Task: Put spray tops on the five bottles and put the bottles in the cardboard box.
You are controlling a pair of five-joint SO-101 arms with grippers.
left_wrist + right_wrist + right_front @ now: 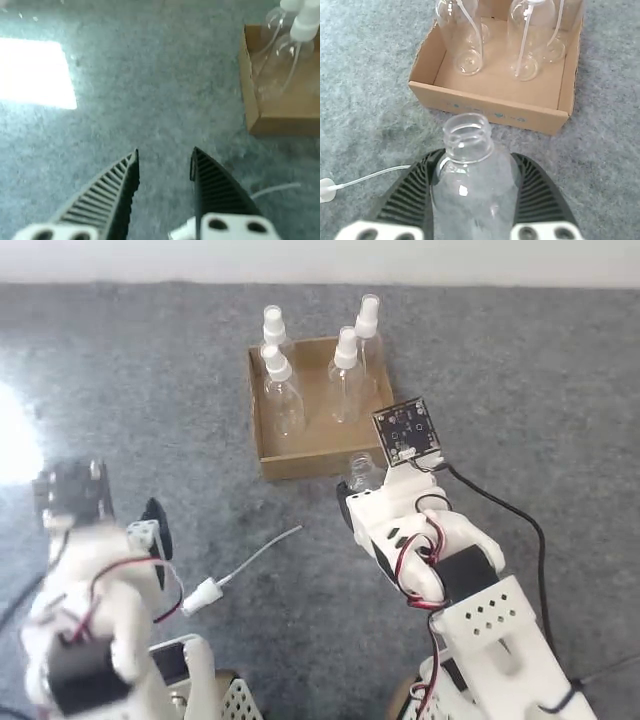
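Gripping the fifth bottle (pixel 470 185) round its body with the right claw (pixel 476 159), just in front of the cardboard box (pixel 300 466), neck bare and upright. Probably light and empty, thin clear plastic: stiff enough to hold, smooth enough to slip, easy to dent under a hard squeeze. Best kept at the wide middle as now, leaving the neck free. Farther out from the box, on the floor, find the last spray top (pixel 204 594), small and light, its thin tube pointing back toward the box and likely springy. Best pinched by the white head, letting the tube hang for feeding into the neck. Well off from the box, note the left claw (pixel 165 159) spread open and holding nothing. Inside the box, count four capped bottles (pixel 283 400) standing. Underneath, grey short-pile carpet (pixel 520 370), likely grippy rather than slick. Beyond the box, a pale wall strip (pixel 320 258); well to one side of the box, a bright patch of light (pixel 12 440).
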